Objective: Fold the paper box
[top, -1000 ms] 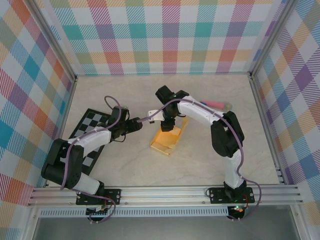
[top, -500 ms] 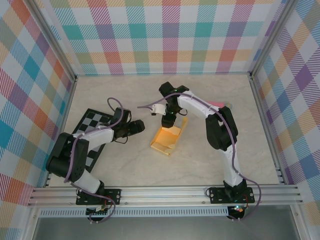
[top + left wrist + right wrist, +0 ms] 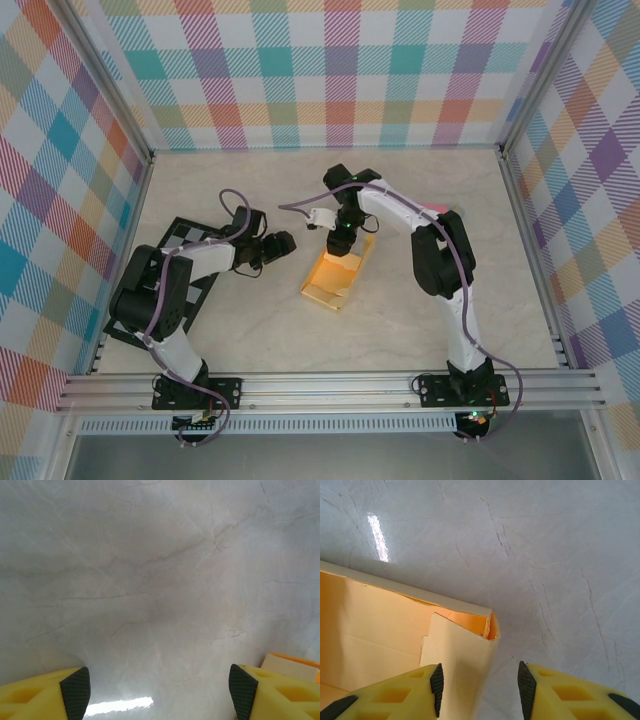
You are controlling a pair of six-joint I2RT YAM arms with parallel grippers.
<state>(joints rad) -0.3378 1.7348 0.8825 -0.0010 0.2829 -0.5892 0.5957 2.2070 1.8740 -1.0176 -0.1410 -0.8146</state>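
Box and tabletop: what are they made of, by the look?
The box looks like thin card or paperboard, matte yellow-orange; slim pale cut edges, creases and a folded-in flap suggest it. The table is smooth and glossy, pale grey with dark veins and a bright glare streak: marble-look, but real stone or printed laminate cannot be told.

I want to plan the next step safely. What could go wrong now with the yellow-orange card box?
1. The partly closed right tool straddles a thin corner wall of the yellow-orange paper box; closing there may crush or tear it.
2. The open left tool sits beside the box, not holding it, so a push might slide it across the smooth pale table.
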